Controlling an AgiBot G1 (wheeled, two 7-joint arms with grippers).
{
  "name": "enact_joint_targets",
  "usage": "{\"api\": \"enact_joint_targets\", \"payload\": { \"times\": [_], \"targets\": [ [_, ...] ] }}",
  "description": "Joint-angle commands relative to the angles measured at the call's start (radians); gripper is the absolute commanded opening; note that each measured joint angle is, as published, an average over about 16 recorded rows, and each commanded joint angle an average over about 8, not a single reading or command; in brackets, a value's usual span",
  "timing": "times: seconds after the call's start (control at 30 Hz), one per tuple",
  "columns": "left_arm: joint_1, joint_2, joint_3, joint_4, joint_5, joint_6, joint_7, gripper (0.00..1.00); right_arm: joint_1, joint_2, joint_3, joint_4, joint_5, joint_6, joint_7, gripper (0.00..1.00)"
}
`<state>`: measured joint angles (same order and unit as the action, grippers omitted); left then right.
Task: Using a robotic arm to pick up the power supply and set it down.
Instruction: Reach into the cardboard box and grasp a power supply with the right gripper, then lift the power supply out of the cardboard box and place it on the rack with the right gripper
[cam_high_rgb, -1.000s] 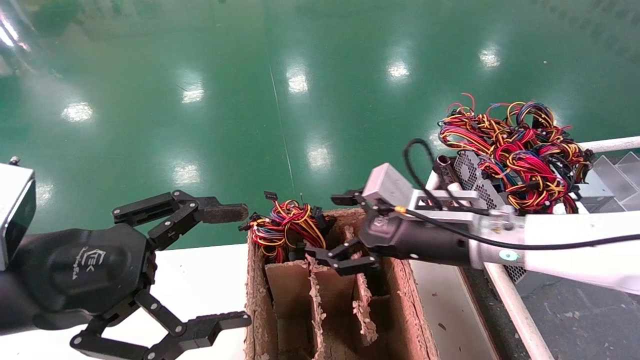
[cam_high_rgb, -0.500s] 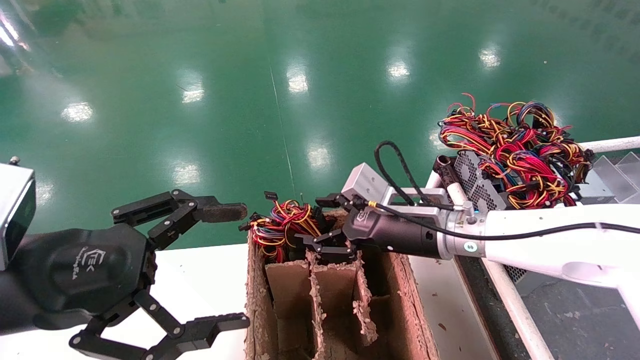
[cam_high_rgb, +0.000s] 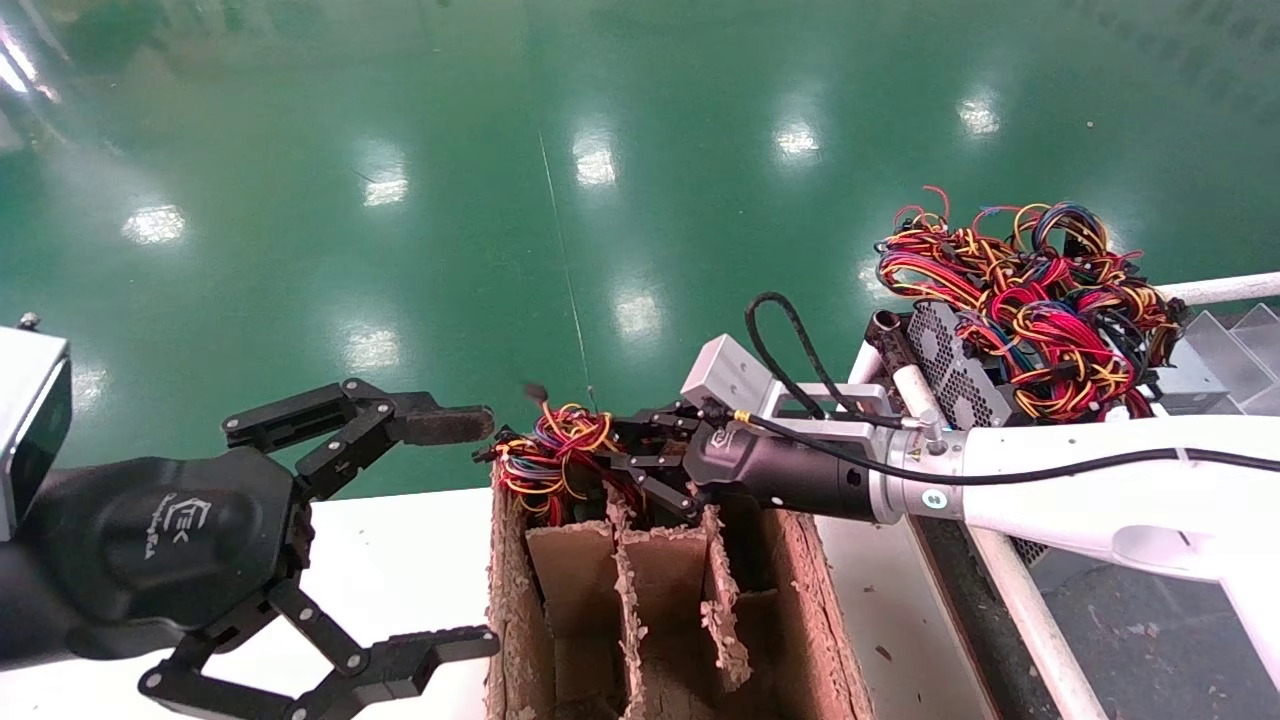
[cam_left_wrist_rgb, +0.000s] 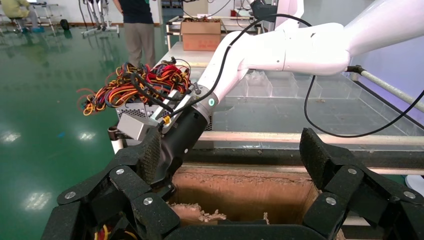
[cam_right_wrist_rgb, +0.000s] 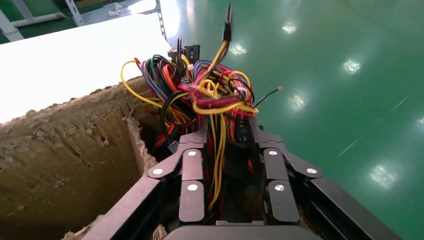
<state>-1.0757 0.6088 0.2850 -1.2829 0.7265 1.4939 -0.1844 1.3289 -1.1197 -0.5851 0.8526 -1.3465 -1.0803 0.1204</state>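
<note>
Reaching in from the right, the right gripper (cam_high_rgb: 640, 465) sits at the far end of the cardboard box (cam_high_rgb: 810, 600), its fingers (cam_right_wrist_rgb: 192, 170) drawn in around the wire bundle (cam_high_rgb: 550, 455) of a power supply (cam_right_wrist_rgb: 210, 100) standing in the far-left compartment. The right wrist view shows red and yellow leads running between the two fingers, so the hold appears to be on wires; no grey casing can be made out at this spot, and whether the body lies below in the slot cannot be told. To do this step well, the lift should go straight up out of the compartment, slowly, since a grip on loose leads may slip or let the unit swing and catch. The ragged cardboard dividers (cam_high_rgb: 630, 600) stand just beside the fingers and are the main obstruction; a sideways pull would likely snag wires on their torn edges. The left gripper (cam_high_rgb: 400, 530) is parked over the white table (cam_high_rgb: 400, 580) to the left of the box, fingers spread wide and empty, well apart from the work. At the right, beyond a white rail (cam_high_rgb: 1020, 610), a stack of further units (cam_high_rgb: 950, 375) with perforated faces carries a large tangle of coloured wires (cam_high_rgb: 1030, 290); the right arm passes close in front of it. A person (cam_left_wrist_rgb: 137, 30) stands in the background of the left wrist view.
</note>
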Motion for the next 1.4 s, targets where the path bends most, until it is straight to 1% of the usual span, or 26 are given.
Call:
{"api": "enact_joint_targets", "payload": {
  "times": [0.03,0.27,0.53,0.8,1.1,1.4],
  "targets": [
    [0.0,0.0,0.0,0.0,0.0,0.0,0.0,1.0,-0.001,-0.002,0.0,-0.005,-0.001,0.001,-0.008,0.0],
    [0.0,0.0,0.001,0.0,0.0,0.0,0.0,1.0,-0.02,0.004,0.004,0.023,-0.008,0.03,-0.013,0.0],
    [0.0,0.0,0.001,0.0,-0.001,-0.001,0.001,1.0,-0.042,0.017,0.007,0.071,-0.011,0.054,0.005,0.0],
    [0.0,-0.001,0.002,0.0,-0.001,-0.001,0.001,1.0,-0.066,0.049,0.027,0.144,0.008,0.068,0.019,0.0],
    [-0.001,-0.001,0.002,0.0,-0.002,-0.001,0.001,1.0,-0.062,0.092,0.058,0.207,0.056,0.049,0.057,0.0],
    [-0.001,-0.001,0.003,0.0,-0.002,-0.001,0.001,1.0,-0.051,0.124,0.084,0.254,0.089,0.037,0.07,0.0]
  ]
}}
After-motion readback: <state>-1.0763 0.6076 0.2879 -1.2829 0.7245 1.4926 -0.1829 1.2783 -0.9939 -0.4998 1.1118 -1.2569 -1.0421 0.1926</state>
